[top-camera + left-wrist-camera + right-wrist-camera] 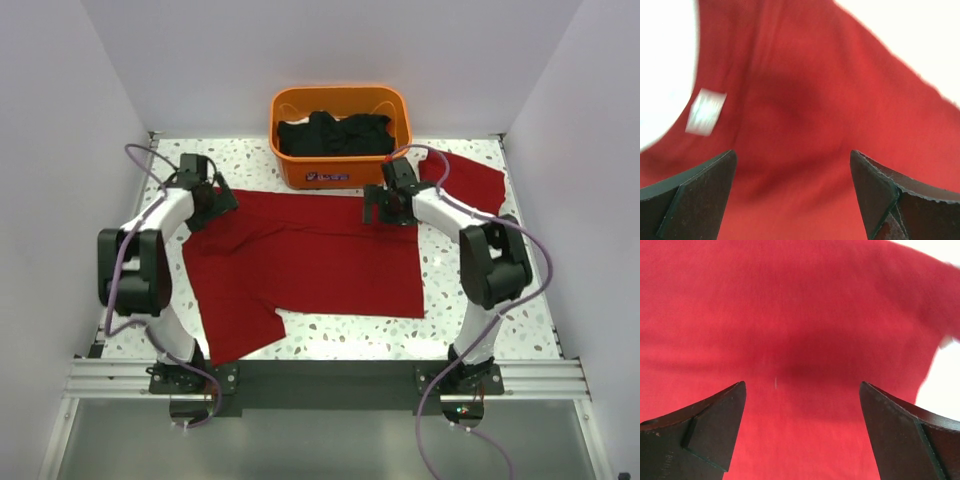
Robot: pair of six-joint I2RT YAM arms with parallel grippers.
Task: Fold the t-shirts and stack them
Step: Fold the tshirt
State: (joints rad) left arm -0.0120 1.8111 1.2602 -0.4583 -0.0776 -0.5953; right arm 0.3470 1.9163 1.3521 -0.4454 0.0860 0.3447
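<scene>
That speckled white table (340,338) had a dark-red t-shirt (310,260) spread across it, an orange basket (365,172) behind, and more red cloth (470,180) far right.

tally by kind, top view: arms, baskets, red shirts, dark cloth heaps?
Arms: 2 (left arm, right arm)
Orange basket: 1
Red t-shirt: 1 sure; red flap far right may be its part
Dark cloth heap in basket: 1
Total: 5

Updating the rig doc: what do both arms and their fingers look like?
Both alike: left arm and right arm have white tubular links, bulky black joint housings and a lilac cable looping along each. The fingers are matte black and wedge-shaped.
</scene>
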